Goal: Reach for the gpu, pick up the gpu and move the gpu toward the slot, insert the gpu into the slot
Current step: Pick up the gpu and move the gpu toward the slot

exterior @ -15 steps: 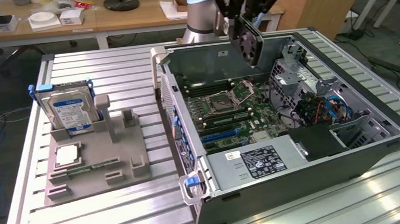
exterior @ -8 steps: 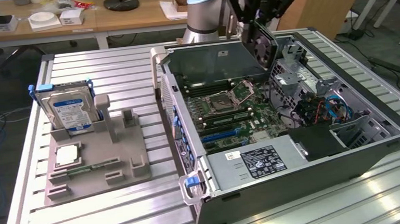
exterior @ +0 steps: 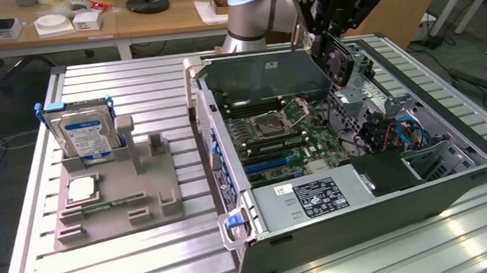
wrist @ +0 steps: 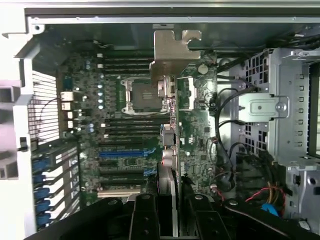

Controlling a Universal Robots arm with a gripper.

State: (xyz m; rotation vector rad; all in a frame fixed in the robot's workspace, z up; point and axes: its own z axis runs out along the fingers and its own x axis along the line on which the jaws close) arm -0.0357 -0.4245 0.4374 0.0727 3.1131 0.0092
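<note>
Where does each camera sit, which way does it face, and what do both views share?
Exterior view: off the arm, raised, looking down at the open computer case; the arm shows above the case, holding the gpu.
Wrist view: on the wrist, looking down past the gripper, shut on the edge-on gpu, at the motherboard inside the case.
Shared: the gpu, the case and the motherboard.
</note>
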